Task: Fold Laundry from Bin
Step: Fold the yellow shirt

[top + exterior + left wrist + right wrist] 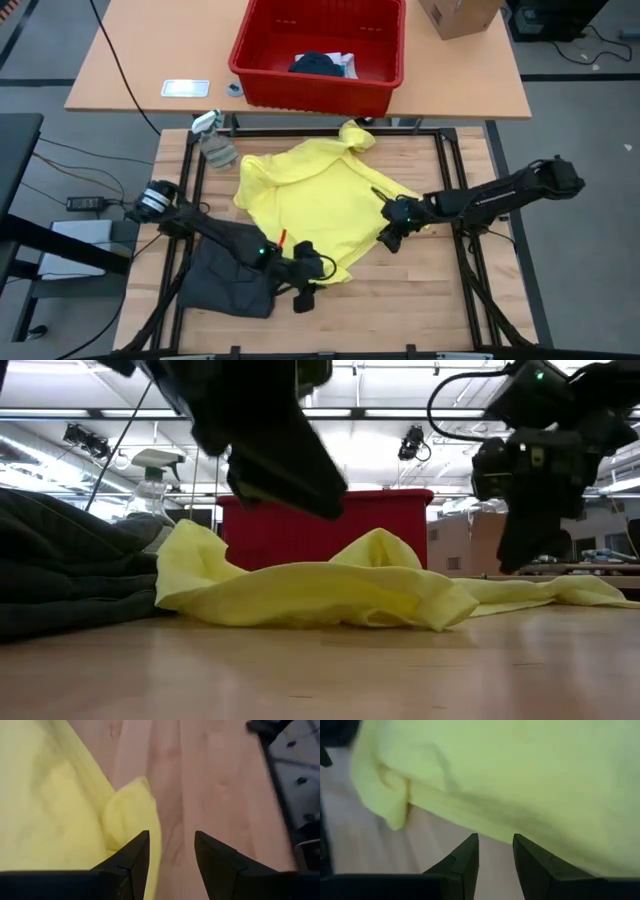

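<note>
yellow garment (310, 200): spread flat on the worktop (420, 300), long axis running from the red bin (320, 90) toward me
my left end effector (303, 287): fingers apart, empty, at the near hem corner
my right end effector (388, 238): fingers apart, empty, over the right edge
nearer the hem: left

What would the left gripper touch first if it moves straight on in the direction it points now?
Probably the bare wooden table. The left gripper stands open, with nothing between its fingers; the yellow garment edge lies just beside that line, so depth leaves some doubt.
</note>
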Tool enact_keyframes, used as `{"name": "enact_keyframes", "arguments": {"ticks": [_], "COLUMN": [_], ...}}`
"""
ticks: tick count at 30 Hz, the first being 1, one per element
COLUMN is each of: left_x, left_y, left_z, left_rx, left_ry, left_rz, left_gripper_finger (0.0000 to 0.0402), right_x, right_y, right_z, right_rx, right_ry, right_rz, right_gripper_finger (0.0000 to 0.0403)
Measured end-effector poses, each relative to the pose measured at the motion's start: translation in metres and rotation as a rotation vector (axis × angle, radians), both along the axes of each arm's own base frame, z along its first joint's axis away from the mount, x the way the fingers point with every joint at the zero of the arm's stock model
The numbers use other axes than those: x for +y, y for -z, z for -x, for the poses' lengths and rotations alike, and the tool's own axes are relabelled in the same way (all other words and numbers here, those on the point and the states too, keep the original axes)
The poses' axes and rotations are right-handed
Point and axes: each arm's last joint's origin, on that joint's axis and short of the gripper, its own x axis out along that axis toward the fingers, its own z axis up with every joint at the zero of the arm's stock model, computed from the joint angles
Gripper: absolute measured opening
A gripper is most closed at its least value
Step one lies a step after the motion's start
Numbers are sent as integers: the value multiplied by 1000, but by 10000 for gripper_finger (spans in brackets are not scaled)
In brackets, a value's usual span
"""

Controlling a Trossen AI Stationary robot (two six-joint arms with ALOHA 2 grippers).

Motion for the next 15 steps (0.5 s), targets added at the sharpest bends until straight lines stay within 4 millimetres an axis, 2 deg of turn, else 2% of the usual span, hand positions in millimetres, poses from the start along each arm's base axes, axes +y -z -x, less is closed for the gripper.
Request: {"name": "enact_keyframes", "arguments": {"ticks": [11, 15], "left_x": [14, 13], "left_y": [37, 40], "left_z": [-17, -17], "left_rx": [52, 91], "left_ry": [35, 111], "left_rz": [-71, -5], "left_gripper_finger": [155, 121], "right_x": [-4, 1], "right_y": [35, 39], "right_z": [-17, -16], "right_rx": [125, 160], "right_ry": [-41, -78], "right_rz": [82, 23], "right_gripper_finger": [102, 84]}}
